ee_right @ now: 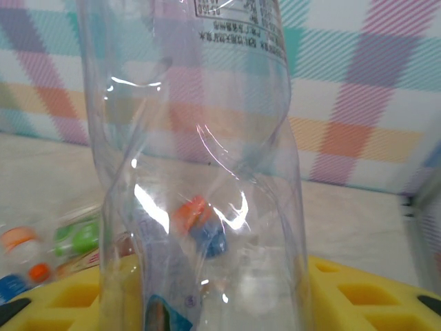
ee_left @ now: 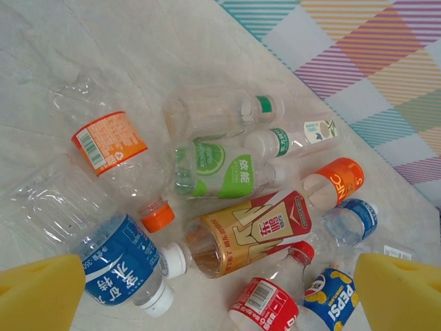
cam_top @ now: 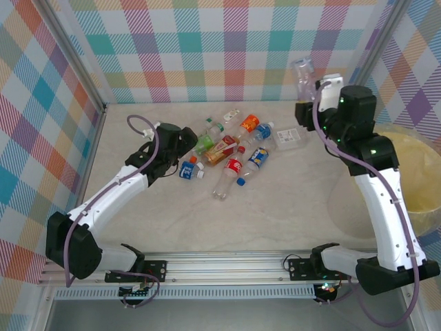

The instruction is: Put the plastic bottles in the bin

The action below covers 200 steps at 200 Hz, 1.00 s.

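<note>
The right gripper (cam_top: 308, 96) pinches a dented clear plastic bottle (cam_top: 302, 71) low down (light, crushable, probably slippery), aloft beside the pale-yellow round tub (cam_top: 417, 172). The left gripper (ee_left: 220, 293) gapes empty over the heaped bottles (ee_left: 227, 207).

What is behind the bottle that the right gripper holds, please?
Through the clear bottle you see the plaid wall, the table and blurred orange and blue blobs. Its creases distort them, so what they are is unclear.

Pale-yellow bin (cam_top: 422, 148), pastel plaid walls (cam_top: 234, 48), clear bottle (ee_right: 200, 138), orange-labelled bottle (ee_left: 110, 145)
</note>
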{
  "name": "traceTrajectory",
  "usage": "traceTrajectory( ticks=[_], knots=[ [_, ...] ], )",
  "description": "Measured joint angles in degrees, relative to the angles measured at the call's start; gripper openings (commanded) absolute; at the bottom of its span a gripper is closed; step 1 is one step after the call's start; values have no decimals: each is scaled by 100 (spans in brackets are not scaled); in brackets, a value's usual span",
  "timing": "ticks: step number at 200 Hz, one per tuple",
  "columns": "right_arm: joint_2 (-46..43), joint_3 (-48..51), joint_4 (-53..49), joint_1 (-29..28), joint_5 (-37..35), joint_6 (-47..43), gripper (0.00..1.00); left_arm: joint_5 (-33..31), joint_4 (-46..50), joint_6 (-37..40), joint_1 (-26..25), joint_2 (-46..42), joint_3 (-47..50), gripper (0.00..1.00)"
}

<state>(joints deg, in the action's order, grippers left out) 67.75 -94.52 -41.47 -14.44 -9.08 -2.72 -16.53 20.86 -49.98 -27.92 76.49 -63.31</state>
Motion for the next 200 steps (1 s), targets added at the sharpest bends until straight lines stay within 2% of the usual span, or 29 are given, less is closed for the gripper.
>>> traceTrajectory(
  ticks=[40,64,109,150,179,200],
  knots=[
    [-181,-201,-461,765,-1316,-120,46,61,-15,-17,0,85,-39,100],
    [-555,313,-562,1408,-2046,-101,46,166,-17,-15,33,232,-125,100],
    [-1467,1510,-452,2269,-2747,33,48,350,2,-13,61,328,-278,100],
    [-1694,2103,-487,3156,-2846,229,52,485,52,9,85,396,-389,100],
    [-1488,2280,-702,4009,-2406,439,52,557,157,11,107,468,-498,100],
    [-1349,2291,-885,4363,-2081,544,53,562,164,11,118,483,-498,100]
  ],
)
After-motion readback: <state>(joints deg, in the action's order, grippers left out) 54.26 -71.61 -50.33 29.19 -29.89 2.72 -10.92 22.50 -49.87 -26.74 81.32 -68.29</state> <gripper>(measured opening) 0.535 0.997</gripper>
